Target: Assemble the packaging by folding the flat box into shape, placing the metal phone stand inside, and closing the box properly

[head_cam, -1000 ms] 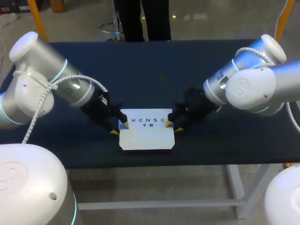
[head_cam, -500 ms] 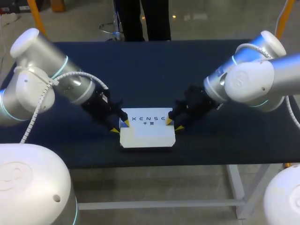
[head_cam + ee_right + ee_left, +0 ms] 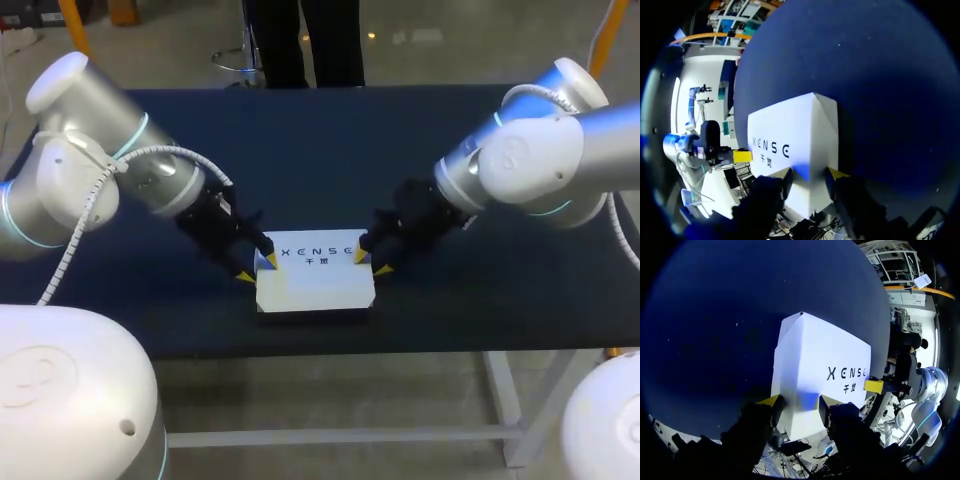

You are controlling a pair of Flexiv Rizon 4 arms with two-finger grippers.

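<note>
White box (image 3: 315, 285) sits on the dark desk (image 3: 330, 150), middle, near the front edge, printed face up, looks folded into shape. Left end effector (image 3: 257, 269) holds its far-left corner at a narrow opening, one tip on the top face, the other against the side wall. Right end effector (image 3: 370, 264) does the same at the far-right corner. Metal phone stand not visible in any view; can't tell if it is inside.

Handling, judged: thin card, light, walls flex and dent under a hard pinch, smooth surface may slip. Best hold is at corners and folded edges, where it is stiffest. Nothing else near the box. The two arms crowd both its sides, and the front desk edge is close.
</note>
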